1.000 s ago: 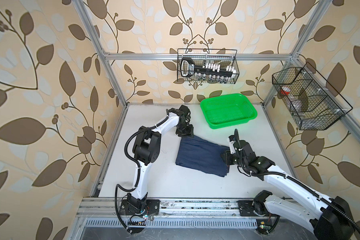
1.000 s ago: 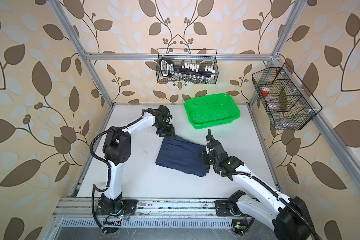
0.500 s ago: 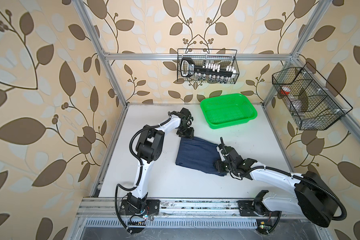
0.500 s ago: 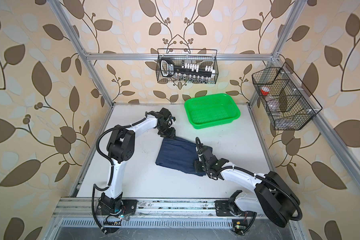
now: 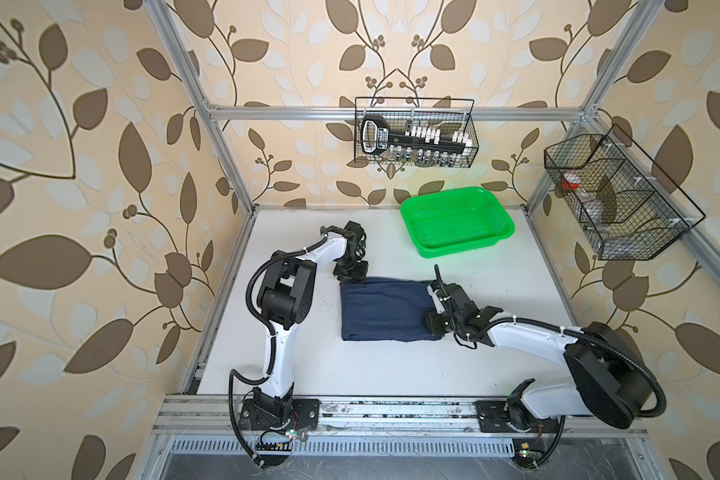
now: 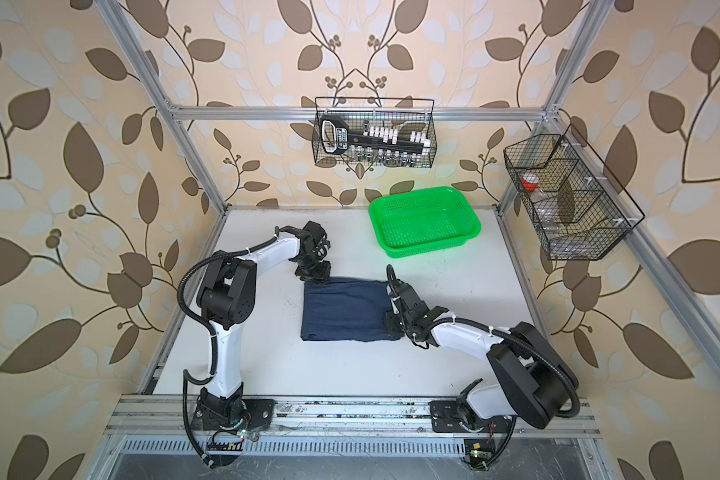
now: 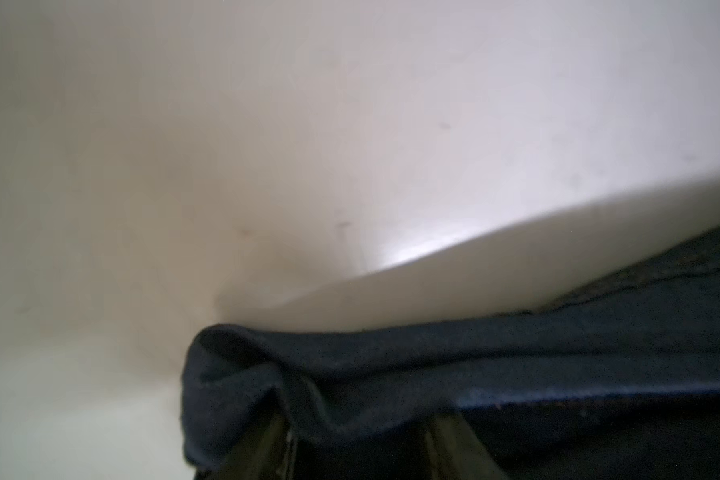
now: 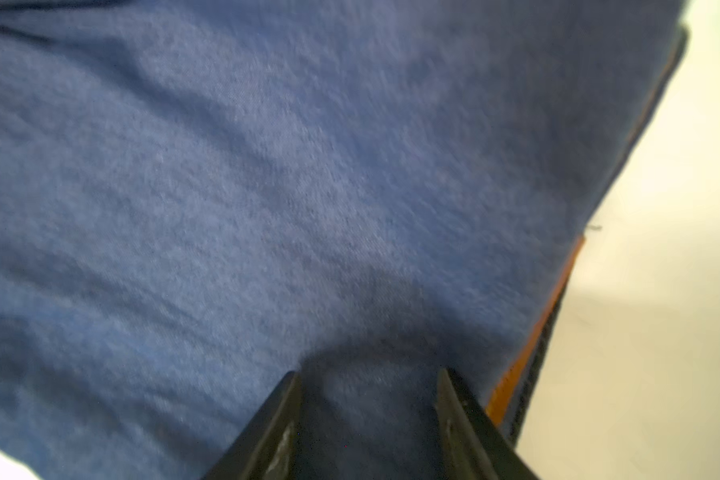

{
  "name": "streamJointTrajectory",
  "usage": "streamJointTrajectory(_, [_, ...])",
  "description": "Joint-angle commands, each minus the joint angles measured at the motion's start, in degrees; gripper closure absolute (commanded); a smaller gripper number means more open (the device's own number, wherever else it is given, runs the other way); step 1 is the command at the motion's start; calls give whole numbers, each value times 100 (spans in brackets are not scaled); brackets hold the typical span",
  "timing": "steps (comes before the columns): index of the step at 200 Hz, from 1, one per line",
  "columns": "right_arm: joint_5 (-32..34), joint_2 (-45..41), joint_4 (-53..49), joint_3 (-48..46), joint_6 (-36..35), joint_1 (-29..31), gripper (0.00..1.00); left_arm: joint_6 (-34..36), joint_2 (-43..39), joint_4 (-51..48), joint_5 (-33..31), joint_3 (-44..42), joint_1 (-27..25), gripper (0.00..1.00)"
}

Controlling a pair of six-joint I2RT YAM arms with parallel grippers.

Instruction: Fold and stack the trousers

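The folded trousers (image 5: 383,309) lie as a flat dark-blue rectangle in the middle of the table (image 5: 350,370), between both arms. Your right gripper (image 8: 368,374) rests on their right edge, with its jaws apart over the cloth. Your left gripper (image 5: 352,275) sits at the far left corner. Cloth lies across and between its fingers there, and its jaws are part open.
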Motion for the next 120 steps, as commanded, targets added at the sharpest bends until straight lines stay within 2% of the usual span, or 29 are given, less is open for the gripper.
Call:
streamJointTrajectory(1, [-259,454,207,192,83,258,46,-6,70,-432,-1309,184,375,51])
streamJointTrajectory(45, [-507,1160,535,837,189,583,45,142,371,-821,-1443,1306,622,48])
streamJointTrajectory(83, [-826,799,522,1156,-3,553,36,-82,145,-1721,-1412,2233,622,45])
streamJointTrajectory(102, [-909,400,411,1087,-105,489,31,-545,-350,-2002,-953,2116,606,45])
streamJointTrajectory(120, [-896,-23,266,973,-178,411,28,-1339,-958,-1967,-383,1495,534,44])
